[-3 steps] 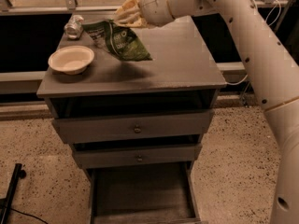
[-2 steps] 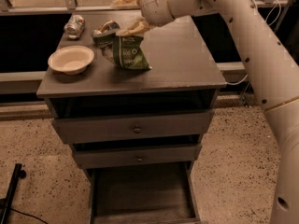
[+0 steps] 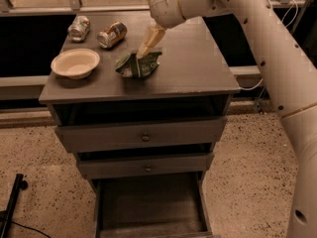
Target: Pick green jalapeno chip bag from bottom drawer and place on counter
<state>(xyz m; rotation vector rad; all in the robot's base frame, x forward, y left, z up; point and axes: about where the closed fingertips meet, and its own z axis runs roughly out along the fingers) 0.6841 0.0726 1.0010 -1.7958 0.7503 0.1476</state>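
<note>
The green jalapeno chip bag [image 3: 138, 65] lies crumpled on the counter [image 3: 198, 68], near its middle and to the right of the bowl. My gripper [image 3: 144, 20] is just above and behind the bag, open, with nothing between its jaws. The lower finger [image 3: 150, 39] points down at the bag's top edge; I cannot tell whether it touches. The upper finger is cut off by the top of the view. The bottom drawer [image 3: 148, 229] is pulled out below, and its dark inside holds nothing I can see.
A cream bowl [image 3: 75, 62] sits at the counter's left. Two cans [image 3: 79, 28] [image 3: 112, 34] lie at the back left. Two shallower knobbed drawers [image 3: 143, 137] are slightly ajar. My white arm [image 3: 277, 58] runs down the right side. A black stand [image 3: 12, 202] is on the floor at left.
The bag hung from my gripper above the counter; it has since come down and now lies on the counter. My fingers have spread apart and let it go.
</note>
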